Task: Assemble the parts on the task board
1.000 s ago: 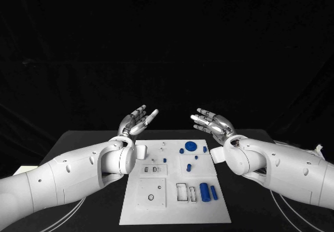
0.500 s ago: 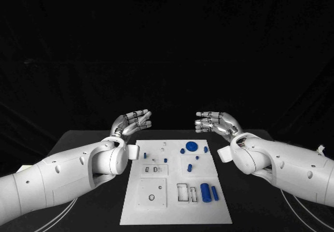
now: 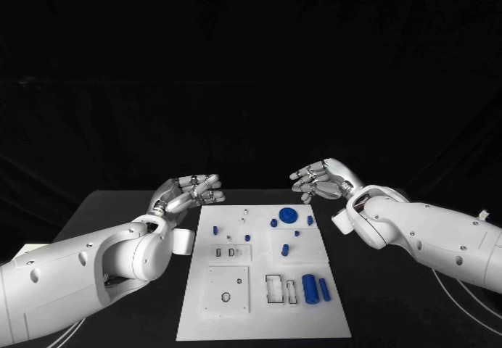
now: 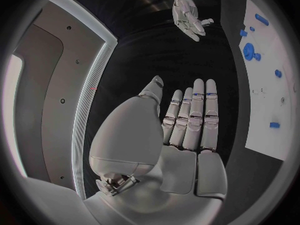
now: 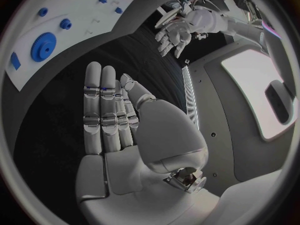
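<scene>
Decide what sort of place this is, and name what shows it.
Probably a robot test lab: a black table against a dark backdrop, a white task board with small blue parts, and empty left hand and right hand.

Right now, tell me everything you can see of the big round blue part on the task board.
The round blue part is a flat disc, the widest blue piece, matte like plastic, with a raised hub and centre hole seen from the right wrist. It lies flat near the far edge of the white task board, right of centre, smaller blue pieces close beside it. Neither robot hand touches it.
</scene>
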Action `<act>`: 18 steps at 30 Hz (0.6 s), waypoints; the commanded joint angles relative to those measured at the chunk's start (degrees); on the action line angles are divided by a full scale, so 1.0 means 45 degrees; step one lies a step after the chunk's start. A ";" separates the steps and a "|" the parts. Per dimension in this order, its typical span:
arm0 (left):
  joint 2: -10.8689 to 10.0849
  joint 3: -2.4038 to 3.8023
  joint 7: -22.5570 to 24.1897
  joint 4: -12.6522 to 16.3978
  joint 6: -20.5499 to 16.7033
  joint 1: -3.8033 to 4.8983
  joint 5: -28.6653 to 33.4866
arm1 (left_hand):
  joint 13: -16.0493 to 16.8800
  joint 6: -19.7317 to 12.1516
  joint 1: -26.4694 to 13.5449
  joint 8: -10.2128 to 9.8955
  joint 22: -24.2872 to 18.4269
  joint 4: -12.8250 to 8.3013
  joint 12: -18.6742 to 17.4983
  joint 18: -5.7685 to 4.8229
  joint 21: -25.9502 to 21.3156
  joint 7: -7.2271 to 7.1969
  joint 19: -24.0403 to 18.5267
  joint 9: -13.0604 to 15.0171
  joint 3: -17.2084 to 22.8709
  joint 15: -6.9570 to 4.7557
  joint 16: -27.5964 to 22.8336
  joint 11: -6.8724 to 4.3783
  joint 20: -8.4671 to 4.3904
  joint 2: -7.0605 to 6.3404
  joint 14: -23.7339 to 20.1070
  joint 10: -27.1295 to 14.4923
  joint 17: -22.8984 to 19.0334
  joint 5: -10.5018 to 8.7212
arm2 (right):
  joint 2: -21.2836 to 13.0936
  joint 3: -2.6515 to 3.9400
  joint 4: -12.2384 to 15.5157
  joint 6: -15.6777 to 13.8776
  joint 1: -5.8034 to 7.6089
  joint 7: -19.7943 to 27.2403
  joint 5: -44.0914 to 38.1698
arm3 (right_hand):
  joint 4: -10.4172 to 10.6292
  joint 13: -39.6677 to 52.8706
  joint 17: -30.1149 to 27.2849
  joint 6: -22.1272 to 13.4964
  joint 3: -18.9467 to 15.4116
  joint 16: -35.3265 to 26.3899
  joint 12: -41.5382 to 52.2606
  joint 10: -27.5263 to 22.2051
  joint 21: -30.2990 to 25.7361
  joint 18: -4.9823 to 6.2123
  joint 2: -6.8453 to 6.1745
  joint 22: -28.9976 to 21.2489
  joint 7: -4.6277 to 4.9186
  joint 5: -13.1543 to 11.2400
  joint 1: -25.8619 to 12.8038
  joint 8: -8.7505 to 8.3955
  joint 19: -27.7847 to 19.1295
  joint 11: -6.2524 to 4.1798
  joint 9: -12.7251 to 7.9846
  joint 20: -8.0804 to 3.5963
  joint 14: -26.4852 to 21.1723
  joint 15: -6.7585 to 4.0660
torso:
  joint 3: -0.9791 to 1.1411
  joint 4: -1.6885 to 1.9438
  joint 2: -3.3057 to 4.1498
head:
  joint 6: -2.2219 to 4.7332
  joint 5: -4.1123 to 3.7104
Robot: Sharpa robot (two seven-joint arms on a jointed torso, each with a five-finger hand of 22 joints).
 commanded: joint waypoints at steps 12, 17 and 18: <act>-0.0725 0.0106 -0.0309 0.1680 0.1100 0.0083 0.0805 | -0.0035 0.0116 -0.0020 -0.0163 -0.0104 -0.0106 -0.0171 0.0054 -0.0088 0.0005 0.0109 -0.0046 -0.0083 0.0015 -0.0198 0.0029 -0.0018 0.0141 0.0078 0.0157 0.0019 -0.0029 | 0.0211 0.0121 0.0412 0.2015 0.0770 -0.3998 -0.9284 | 0.0115 0.0447 0.9203 0.1050 0.0475 1.0555 -0.0992 0.0661 0.9420 -0.1070 -0.0917 1.0328 -0.0365 0.0282 -0.1740 -0.0667 0.2026 -0.0383 0.0115 -0.0322 0.0813 -0.0281 | -0.0106 0.0542 0.1289 | 0.0358 -0.0499; -0.0772 0.0125 -0.0426 0.1923 0.1230 0.0084 0.0815 | -0.0038 0.0126 -0.0045 -0.0213 -0.0146 -0.0126 -0.0227 0.0050 -0.0137 0.0014 0.0105 -0.0053 -0.0115 0.0031 -0.0273 0.0041 -0.0007 0.0169 0.0054 0.0167 0.0018 -0.0028 | 0.0358 0.0127 0.0588 0.2421 0.1002 -0.4551 -1.0763 | 0.0277 0.0656 1.0673 0.1120 0.0498 1.1810 -0.0969 0.0536 1.0520 -0.1168 -0.1170 1.1627 -0.0441 0.0399 -0.2031 -0.0826 0.1918 -0.0344 0.0194 -0.0194 0.0665 -0.0247 | -0.0135 0.0668 0.1566 | 0.0496 -0.0634; -0.0784 0.0127 -0.0458 0.1967 0.1253 0.0084 0.0816 | -0.0040 0.0124 -0.0056 -0.0239 -0.0166 -0.0135 -0.0257 0.0048 -0.0161 0.0023 0.0100 -0.0056 -0.0131 0.0039 -0.0308 0.0049 -0.0001 0.0179 0.0040 0.0164 0.0016 -0.0027 | 0.0390 0.0127 0.0622 0.2485 0.1038 -0.4625 -1.0976 | 0.0288 0.0671 1.0784 0.1109 0.0522 1.1905 -0.0989 0.0479 1.0605 -0.1181 -0.1177 1.1724 -0.0454 0.0401 -0.2031 -0.0837 0.1900 -0.0348 0.0199 -0.0168 0.0653 -0.0244 | -0.0135 0.0687 0.1601 | 0.0507 -0.0651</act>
